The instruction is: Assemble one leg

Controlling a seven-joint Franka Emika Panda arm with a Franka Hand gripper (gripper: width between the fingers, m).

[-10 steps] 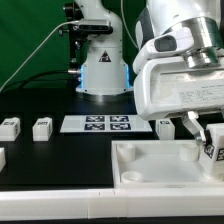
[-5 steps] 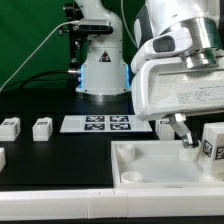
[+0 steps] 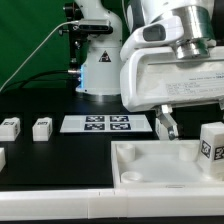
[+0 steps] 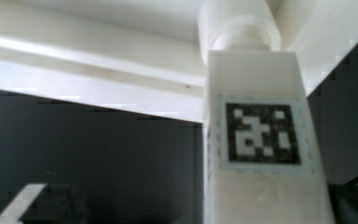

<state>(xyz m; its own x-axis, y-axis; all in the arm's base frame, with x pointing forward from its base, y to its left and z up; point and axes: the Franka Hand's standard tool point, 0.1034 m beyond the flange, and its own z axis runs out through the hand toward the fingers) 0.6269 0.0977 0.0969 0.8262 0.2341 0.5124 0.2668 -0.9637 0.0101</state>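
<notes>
One leg (image 3: 210,142), a white block with a black-and-white tag, stands upright at the right end of the white tabletop (image 3: 150,165). My gripper (image 3: 168,126) hangs over the tabletop's back edge, with its fingers on either side of that leg and apart from it. It is open and empty. In the wrist view the same leg (image 4: 256,110) fills the middle, with its tag facing the camera and a round stub at one end. One dark fingertip (image 4: 25,205) shows at the picture's edge. Two more legs (image 3: 10,127) (image 3: 41,128) lie on the black table at the left.
The marker board (image 3: 107,124) lies flat behind the tabletop. Part of another white block (image 3: 1,158) shows at the left edge. The arm's white base (image 3: 100,70) stands at the back, with a dark stand and cables beside it.
My gripper has moved to the exterior view's left and slightly up. The standing leg has stayed in place on the tabletop.
</notes>
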